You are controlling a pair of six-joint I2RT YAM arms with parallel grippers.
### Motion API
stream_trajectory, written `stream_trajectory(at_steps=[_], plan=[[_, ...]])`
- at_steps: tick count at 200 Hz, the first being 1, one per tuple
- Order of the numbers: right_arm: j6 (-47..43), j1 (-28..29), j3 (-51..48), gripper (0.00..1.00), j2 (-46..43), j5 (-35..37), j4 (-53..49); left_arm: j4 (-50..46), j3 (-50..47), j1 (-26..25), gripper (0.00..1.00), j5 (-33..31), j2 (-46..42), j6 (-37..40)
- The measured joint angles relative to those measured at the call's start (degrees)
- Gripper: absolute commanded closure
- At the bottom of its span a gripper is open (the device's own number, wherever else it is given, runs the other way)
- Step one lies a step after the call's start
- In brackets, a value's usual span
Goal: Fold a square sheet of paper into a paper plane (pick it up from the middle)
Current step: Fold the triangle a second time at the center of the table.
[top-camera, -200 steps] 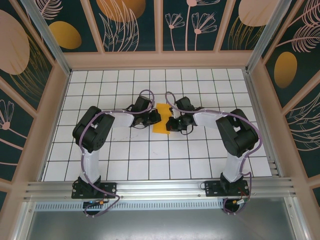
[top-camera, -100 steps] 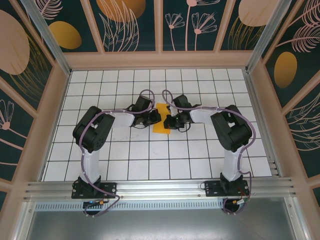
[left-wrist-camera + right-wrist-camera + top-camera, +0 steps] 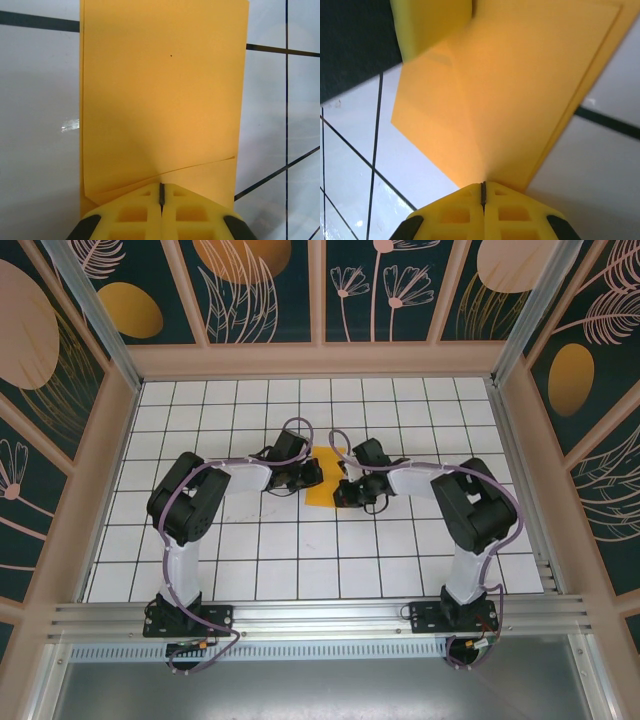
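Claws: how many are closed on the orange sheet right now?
2. The left claw is pinched shut on the sheet from its left side. The right claw is pinched shut on it from its right side.

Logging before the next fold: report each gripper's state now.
Left gripper: closed, pinching an edge of the folded orange-yellow paper sheet.
Right gripper: closed, pinching the same sheet.

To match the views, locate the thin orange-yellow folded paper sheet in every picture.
Top external: thin orange-yellow folded paper sheet at the middle of the white floor.
Left wrist: it spans the centre, from bottom to top.
Right wrist: it runs from bottom centre to upper right.
Shared landmark: the floor's black grid lines.
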Motion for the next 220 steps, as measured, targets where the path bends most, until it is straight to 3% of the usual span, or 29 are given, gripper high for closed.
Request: stream_trajectory(at_steps=[43, 74, 95, 113, 144, 174, 220], plan=[[0.4, 0.0, -2.2, 1.00, -2.1, 0.2, -0.5, 0.0, 0.2, 0.0, 1.00, 0.0, 0.0, 0.2], [2.4, -0.9, -2.2, 1.00, -3.6, 1.2, -2.2, -0.8, 1.4, 0.1, 0.90, -0.2, 0.3, 1.1], [5.3, -3.1, -2.2, 0.90, -6.5, 1.8, -0.9, -1.5, 2.5, 0.5, 0.80, -0.1, 0.2, 1.4], [8.4, -5.5, -2.2, 0.76, -8.4, 2.0, 2.6, -1.4, 2.9, 0.6, 0.72, 0.0, -0.8, 0.8], [11.6, -8.2, -1.2, 0.72, -7.3, 1.9, 7.3, 1.2, 0.3, 0.6, 0.65, -0.8, -5.9, -2.5], [12.4, -8.3, 3.1, 0.71, -1.1, -0.2, 9.2, 6.3, -6.4, 0.6, 0.66, -1.5, -10.9, -6.4], [11.9, -8.3, 6.4, 0.71, 5.2, -2.8, 9.3, 9.1, -13.0, 0.6, 0.68, -0.3, -11.4, -9.9]])
